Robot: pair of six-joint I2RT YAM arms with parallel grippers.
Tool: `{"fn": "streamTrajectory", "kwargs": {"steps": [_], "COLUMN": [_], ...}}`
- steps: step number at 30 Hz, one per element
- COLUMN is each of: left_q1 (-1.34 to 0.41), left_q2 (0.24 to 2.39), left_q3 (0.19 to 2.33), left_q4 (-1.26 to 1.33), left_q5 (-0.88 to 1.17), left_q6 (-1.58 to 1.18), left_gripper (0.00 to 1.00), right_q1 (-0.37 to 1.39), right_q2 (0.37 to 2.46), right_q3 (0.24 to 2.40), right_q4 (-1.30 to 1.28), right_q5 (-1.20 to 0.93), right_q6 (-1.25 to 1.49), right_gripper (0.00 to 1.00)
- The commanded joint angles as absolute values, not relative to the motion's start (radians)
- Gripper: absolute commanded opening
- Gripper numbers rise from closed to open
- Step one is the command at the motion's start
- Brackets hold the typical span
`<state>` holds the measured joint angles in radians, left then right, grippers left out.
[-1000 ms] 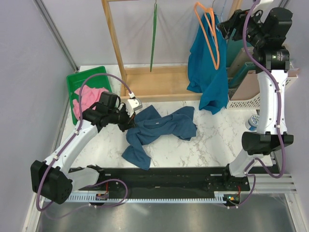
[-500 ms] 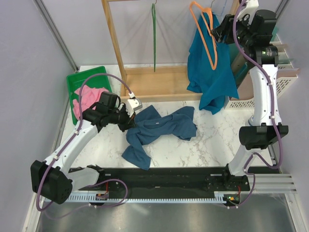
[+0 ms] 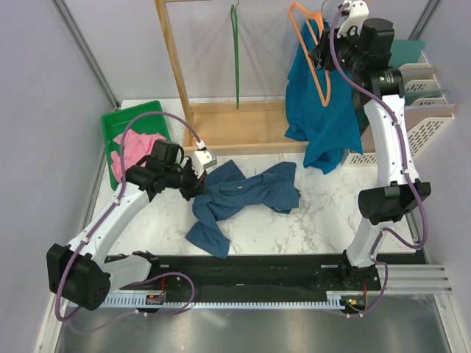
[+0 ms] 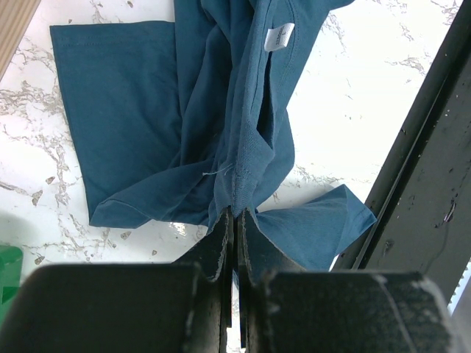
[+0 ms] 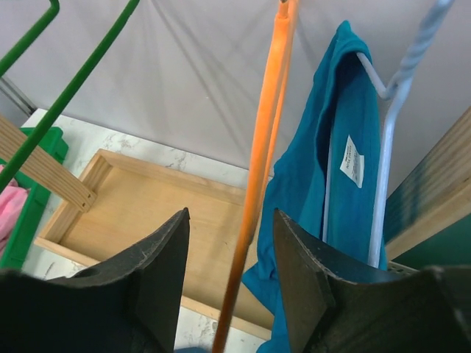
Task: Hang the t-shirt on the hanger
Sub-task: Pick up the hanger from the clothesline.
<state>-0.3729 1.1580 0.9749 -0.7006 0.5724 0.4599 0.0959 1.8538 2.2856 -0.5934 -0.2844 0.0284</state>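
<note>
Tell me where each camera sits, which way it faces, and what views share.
Top external: above and behind the bases, looking down on the table; both arms show.
Left wrist: on the left arm, looking down past the left tool, shut on the t-shirt.
Right wrist: raised high, looking forward; the right tool, open, straddles the hanger.
Shared: top and left wrist show the t-shirt; top and right wrist, the hanger.

The t-shirt (image 3: 246, 193) is a plain dark blue with a little white tag (image 4: 279, 37), and it's on a table (image 3: 324, 213) that's white marble with grey veins. The hanger (image 5: 259, 147) is bright orange next to a teal shirt (image 3: 324, 132), the other hanger (image 5: 81, 73) is green like the bin (image 3: 132, 112), and the cloth (image 3: 136, 151) in there is pink. My left arm (image 3: 110, 220) and right arm (image 3: 390, 140) are white with black joints and purple cables (image 3: 163, 115), and the rack (image 3: 175, 66) is pale bare wood.
</note>
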Motion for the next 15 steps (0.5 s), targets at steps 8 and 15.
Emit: {"fn": "streamTrajectory", "kwargs": {"steps": [8, 15], "left_q1": [-0.373, -0.373], "left_q2": [1.152, 1.155], "left_q3": [0.973, 0.980], "left_q4": [-0.675, -0.675], "left_q5": [0.591, 0.583], "left_q6": [0.425, 0.433], "left_gripper": [0.02, 0.02], "right_q1": [0.110, 0.124], "right_q2": [1.882, 1.872], "right_q3": [2.270, 2.278], "right_q4": [-0.575, -0.578], "right_q5": [-0.203, -0.163], "right_q6": [0.012, 0.029], "right_gripper": [0.49, 0.01]}}
